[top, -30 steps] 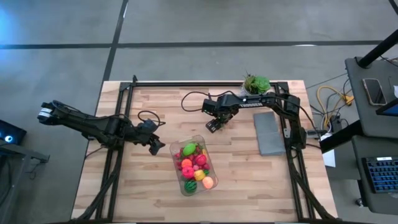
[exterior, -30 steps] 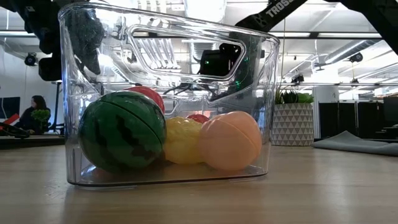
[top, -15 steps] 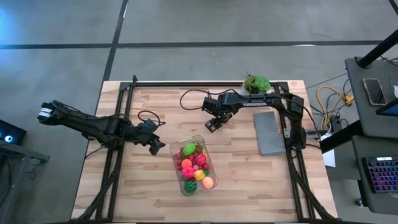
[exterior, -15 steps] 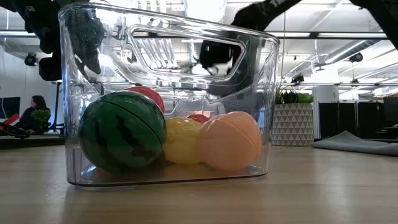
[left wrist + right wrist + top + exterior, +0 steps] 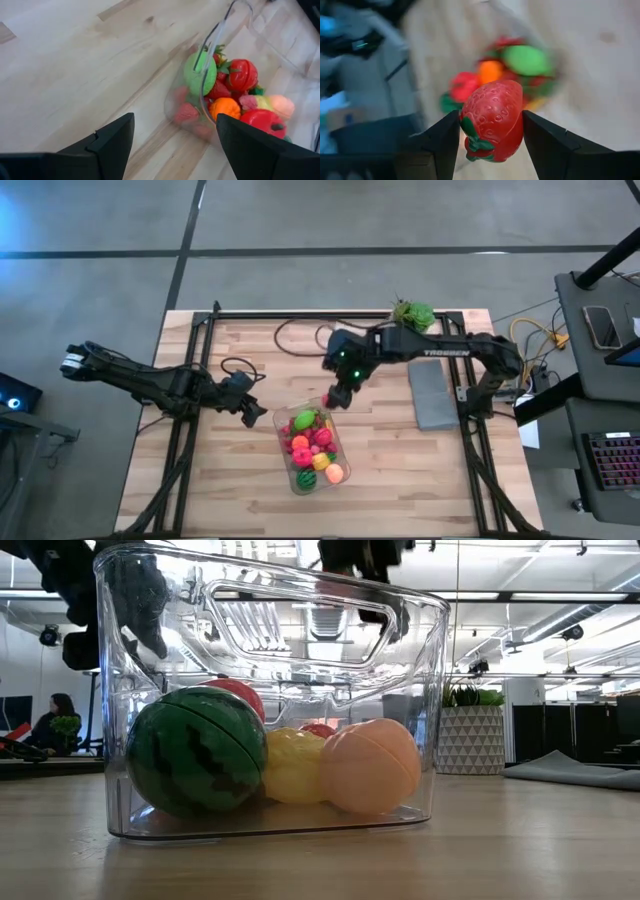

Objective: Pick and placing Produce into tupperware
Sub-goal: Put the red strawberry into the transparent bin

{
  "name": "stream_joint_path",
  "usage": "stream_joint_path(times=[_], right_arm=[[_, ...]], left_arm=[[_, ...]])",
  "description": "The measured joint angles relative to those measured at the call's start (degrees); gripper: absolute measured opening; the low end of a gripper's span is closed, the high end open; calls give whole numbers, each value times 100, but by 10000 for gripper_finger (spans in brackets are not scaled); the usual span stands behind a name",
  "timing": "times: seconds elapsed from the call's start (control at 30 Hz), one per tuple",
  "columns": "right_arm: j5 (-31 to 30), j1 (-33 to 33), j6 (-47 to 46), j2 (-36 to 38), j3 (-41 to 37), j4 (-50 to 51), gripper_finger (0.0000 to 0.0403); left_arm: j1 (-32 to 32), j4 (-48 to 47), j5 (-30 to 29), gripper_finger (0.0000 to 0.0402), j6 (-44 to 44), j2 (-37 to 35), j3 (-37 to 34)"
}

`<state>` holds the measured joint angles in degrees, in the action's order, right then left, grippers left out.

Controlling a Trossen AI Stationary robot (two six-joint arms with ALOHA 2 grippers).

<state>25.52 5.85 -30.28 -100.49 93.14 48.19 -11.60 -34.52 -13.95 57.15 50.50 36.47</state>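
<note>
The tupperware (image 5: pixel 339 438) is a clear rectangular container standing on its base near the table's middle, toward the near edge. Produce (image 5: pixel 312 445) fills it: a toy watermelon (image 5: pixel 195 750), a yellow piece, an orange piece and red ones (image 5: pixel 242 75). My right gripper (image 5: pixel 337 396) hovers just above the container's far end, shut on a red toy strawberry (image 5: pixel 492 122). My left gripper (image 5: pixel 250 415) waits to the left of the container, open, its fingers (image 5: pixel 115 137) wide apart and facing the container's wall (image 5: pixel 220 30). My right gripper pinches the strawberry between its two fingers, one on each flank (image 5: pixel 467 117). The fingers come from above, pointing down toward the tupperware. The strawberry is lifted clear of the table, its green leaf end (image 5: pixel 472 142) showing near the camera.
A green potted plant (image 5: pixel 412 313) stands at the table's far edge, and a folded grey cloth (image 5: pixel 433 392) lies on the right side. Cables (image 5: pixel 300 335) loop over the far part of the wood. Bare wood lies near and left. A person (image 5: pixel 55 720) sits far behind.
My right gripper has risen and moved toward the near edge, from the bare wood beyond the container to just over its far end, carrying the strawberry. In the low view it climbs to the picture's top. The left arm and the container have kept still.
</note>
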Motion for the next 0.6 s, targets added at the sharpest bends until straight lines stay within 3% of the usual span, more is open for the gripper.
stream_joint_path(times=[0.33, 0.6], right_arm=[[127, -898, -332, -695, 380, -224, 199], [-293, -1271, -276, -1355, 984, -177, 252]], left_arm=[[1, 363, 13, 267, 102, 13, 2], [-2, 617, 83, 267, 98, 7, 22]])
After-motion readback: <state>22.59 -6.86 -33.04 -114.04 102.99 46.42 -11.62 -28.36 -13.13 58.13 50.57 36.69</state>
